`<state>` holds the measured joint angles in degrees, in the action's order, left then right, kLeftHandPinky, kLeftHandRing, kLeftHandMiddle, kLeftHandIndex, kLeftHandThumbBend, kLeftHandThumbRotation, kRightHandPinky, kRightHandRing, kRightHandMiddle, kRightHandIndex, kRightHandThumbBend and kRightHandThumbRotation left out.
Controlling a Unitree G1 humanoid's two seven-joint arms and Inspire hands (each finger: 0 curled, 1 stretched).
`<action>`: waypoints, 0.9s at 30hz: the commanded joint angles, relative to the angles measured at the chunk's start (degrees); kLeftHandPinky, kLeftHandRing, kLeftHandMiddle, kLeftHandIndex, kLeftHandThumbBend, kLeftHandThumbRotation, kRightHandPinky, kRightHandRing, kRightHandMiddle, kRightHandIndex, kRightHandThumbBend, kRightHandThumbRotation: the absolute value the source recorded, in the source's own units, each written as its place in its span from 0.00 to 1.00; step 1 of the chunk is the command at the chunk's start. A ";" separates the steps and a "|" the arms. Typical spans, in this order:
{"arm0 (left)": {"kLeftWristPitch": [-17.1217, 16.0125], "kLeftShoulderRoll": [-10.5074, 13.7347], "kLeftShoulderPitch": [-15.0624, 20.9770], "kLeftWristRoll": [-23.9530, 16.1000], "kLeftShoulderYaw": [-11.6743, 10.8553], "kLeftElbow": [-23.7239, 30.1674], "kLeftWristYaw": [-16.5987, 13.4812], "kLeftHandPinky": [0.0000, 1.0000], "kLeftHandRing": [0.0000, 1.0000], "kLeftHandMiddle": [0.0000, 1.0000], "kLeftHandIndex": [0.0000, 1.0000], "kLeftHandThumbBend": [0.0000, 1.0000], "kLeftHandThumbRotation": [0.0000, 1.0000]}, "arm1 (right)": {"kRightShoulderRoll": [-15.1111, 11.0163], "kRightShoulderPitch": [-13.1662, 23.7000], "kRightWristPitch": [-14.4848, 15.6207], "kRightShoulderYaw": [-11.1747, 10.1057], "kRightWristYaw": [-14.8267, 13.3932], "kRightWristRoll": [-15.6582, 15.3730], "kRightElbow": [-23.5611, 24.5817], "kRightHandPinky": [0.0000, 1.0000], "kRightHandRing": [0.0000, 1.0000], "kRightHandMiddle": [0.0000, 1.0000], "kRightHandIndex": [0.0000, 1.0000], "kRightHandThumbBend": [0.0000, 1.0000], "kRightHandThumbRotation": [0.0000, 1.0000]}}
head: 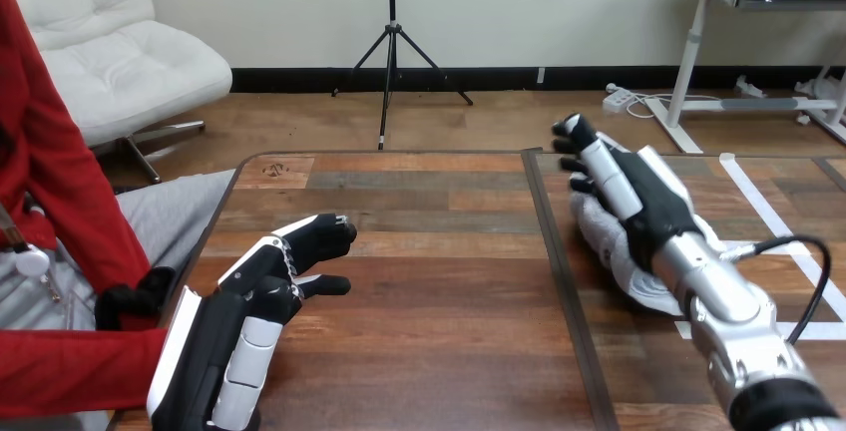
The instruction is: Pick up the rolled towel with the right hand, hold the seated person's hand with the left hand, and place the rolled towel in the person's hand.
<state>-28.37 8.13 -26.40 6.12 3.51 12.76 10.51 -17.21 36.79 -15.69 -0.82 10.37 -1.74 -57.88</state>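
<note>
Turns on the right hand (646,202) against the rolled towel (602,238): sits straight on top of it, back up, on the right half of the table (429,351), just right of the seam (559,251) between the two boards and nearer the far edge than the near one. Runs the roll's long axis on a slant, far-left to near-right, much the same line as the silver forearm (720,303) above it, so shows white only along the palm's left flank and under the wrist. Reaches past the roll's far end with fingers nearly straight, tips lightly bent, not seen wrapped round anything; shows the thumb. Calls, on this reading, for a closing of fingers and thumb round the roll before any lift, perhaps with a turn of the wrist to cross that axis. Leaves the roll seemingly resting on the wood, not yet raised. Puts the left hand (259,301) at the near-left corner, well apart from the towel, fingers loose and spread toward the table's middle, thumb out, holding nothing. Places what reads as the person's hand (135,298) just beyond the left edge, beside the left hand, apart from it as far as can be told. Makes the right hand plainly the nearer to the towel, the left the nearer to the person.
</note>
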 commanded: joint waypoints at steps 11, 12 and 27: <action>-1.29 -0.95 4.28 -0.14 -0.56 0.90 -0.30 0.67 0.81 0.78 0.74 0.77 1.00 | -6.24 18.87 -2.47 -0.24 -8.15 -5.35 -9.64 0.87 0.91 0.92 0.92 0.87 1.00; -1.26 -0.96 4.27 -0.18 -0.54 0.94 -0.33 0.67 0.81 0.78 0.74 0.76 1.00 | -6.45 19.11 -2.37 0.05 -8.62 -5.88 -9.88 0.86 0.90 0.91 0.91 0.89 1.00; -1.15 -1.12 4.23 -0.48 -0.50 0.88 -0.58 0.67 0.81 0.78 0.74 0.78 1.00 | -8.16 21.93 -0.76 0.87 -12.05 -9.99 -12.64 0.85 0.92 0.93 0.94 0.93 0.99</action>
<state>-28.38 8.07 -26.38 6.09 3.50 12.76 10.38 -22.35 48.29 -15.72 -0.42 0.68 -10.25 -69.53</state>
